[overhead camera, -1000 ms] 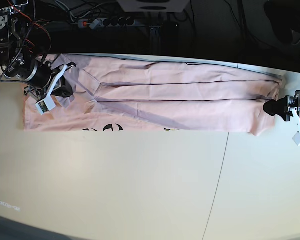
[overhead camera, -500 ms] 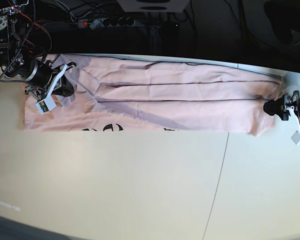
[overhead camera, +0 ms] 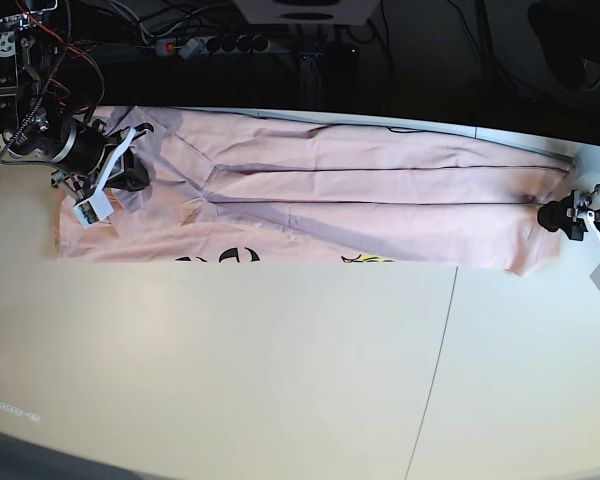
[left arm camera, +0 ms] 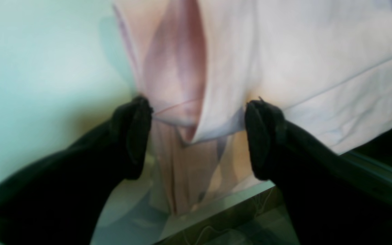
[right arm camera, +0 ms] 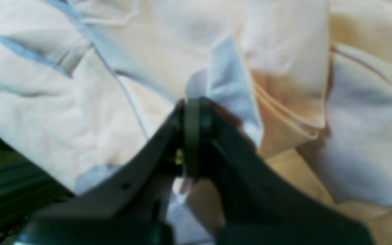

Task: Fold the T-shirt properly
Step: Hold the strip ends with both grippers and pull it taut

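Note:
The pale pink T-shirt lies as a long folded band along the back of the table, with black lettering showing at its front edge. In the base view my right gripper sits on the band's left end. The right wrist view shows that gripper shut on a raised pinch of the T-shirt. My left gripper is at the band's right end. Up close, this left gripper is open, and a loose fold of the T-shirt lies between its black fingers.
The table's back edge runs just behind the shirt's end, with dark floor beyond. A power strip and cables lie behind the table. A seam crosses the tabletop in front of the shirt.
My left gripper has opened and moved slightly to the right, still at the shirt's end. The right gripper and the whole shirt have shifted slightly to the right.

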### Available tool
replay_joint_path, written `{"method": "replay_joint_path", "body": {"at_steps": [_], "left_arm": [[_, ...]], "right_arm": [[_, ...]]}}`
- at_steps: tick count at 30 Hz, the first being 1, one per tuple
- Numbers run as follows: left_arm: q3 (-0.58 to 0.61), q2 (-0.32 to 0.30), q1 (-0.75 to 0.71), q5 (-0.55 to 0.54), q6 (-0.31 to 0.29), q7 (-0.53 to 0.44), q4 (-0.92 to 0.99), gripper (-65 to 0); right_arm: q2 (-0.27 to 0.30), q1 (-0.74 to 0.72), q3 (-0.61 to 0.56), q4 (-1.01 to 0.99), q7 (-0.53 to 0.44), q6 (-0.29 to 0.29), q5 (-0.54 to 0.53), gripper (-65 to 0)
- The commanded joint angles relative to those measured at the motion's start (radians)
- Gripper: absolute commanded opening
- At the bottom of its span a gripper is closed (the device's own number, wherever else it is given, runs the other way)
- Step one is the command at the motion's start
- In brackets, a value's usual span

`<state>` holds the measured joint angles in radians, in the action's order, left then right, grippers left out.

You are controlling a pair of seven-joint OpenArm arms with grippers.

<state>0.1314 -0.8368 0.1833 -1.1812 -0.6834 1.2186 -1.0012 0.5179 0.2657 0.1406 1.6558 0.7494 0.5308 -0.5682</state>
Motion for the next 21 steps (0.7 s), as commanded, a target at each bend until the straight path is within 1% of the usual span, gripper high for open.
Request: {"method": "replay_joint_path", "body": {"at_steps": [1, 6, 9, 13, 16, 18, 21], "left_arm": [[-0.008, -0.031, 0.016, 0.011, -0.015, 0.008, -0.005, -17.8], [-0.008, -0.031, 0.021, -0.011, -0.015, 0.009, -0.006, -17.8], [-0.008, -0.031, 0.021, -0.005, -0.015, 0.008, -0.006, -17.8], [-0.008, -0.031, 0.021, 0.064, -0.015, -0.019, -0.006, -17.8], [-0.008, -0.031, 0.021, 0.084, -0.015, -0.027, -0.006, -17.8], [-0.008, -0.031, 0.021, 0.118, -0.015, -0.039, -0.006, -17.8], [-0.008, -0.031, 0.022, 0.124, -0.015, -0.044, -0.006, -17.8]], "right_arm": [[0.017, -0.010, 0.007, 0.012, -0.005, 0.084, -0.008, -65.0], [0.017, -0.010, 0.007, 0.012, -0.005, 0.084, -0.008, -65.0], [0.017, -0.010, 0.007, 0.012, -0.004, 0.084, -0.008, -65.0], [0.017, -0.010, 0.007, 0.012, -0.005, 0.084, -0.008, -65.0], [0.016, -0.010, 0.007, 0.012, -0.005, 0.084, -0.008, -65.0], [0.016, -0.010, 0.007, 0.012, -0.004, 0.084, -0.008, -65.0], [0.016, -0.010, 0.007, 0.012, -0.005, 0.084, -0.008, -65.0]]}}
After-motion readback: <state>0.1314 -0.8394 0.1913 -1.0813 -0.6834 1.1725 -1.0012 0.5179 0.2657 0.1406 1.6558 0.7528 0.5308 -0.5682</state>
